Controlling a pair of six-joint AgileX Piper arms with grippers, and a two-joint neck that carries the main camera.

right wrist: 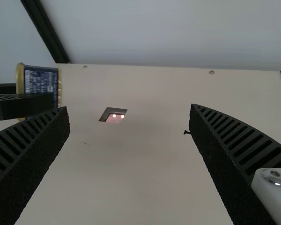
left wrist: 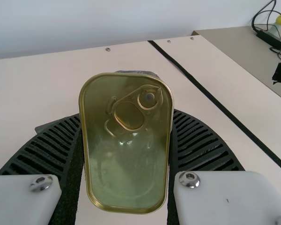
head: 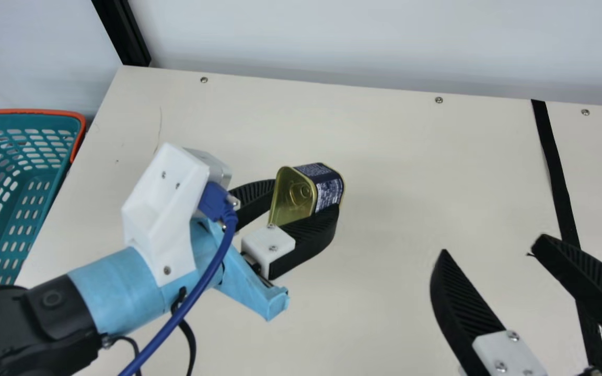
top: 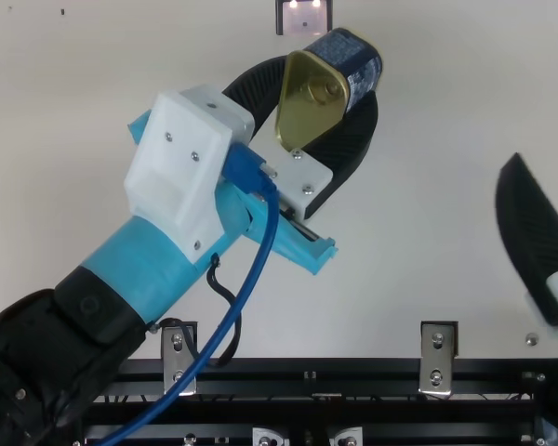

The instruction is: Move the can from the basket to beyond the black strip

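By the left gripper (head: pixel 307 198), the can (head: pixel 312 189) is grasped, its two sides pressed between the ribbed fingers; it is held tilted, between the basket and the strip. To its right and nearer, the right gripper (head: pixel 492 245) is spread wide and holding nothing. Farther right, the black strip (head: pixel 557 183) is laid from far to near; at the far left stands the teal basket (head: pixel 24 112).

The transfer is judged about half done, with the crossing still to be made. If the can is carried low along the near side, the right gripper's fingers could be struck, since they reach toward the strip. If the grasp is loosened early, the can would be left short of the strip; if released high or tilted, it could topple.

In the left wrist view the gold end is presented face-on, with its pull tab (left wrist: pixel 131 112) made plain; in the right wrist view the printed dark side (right wrist: pixel 40 84) is seen instead.
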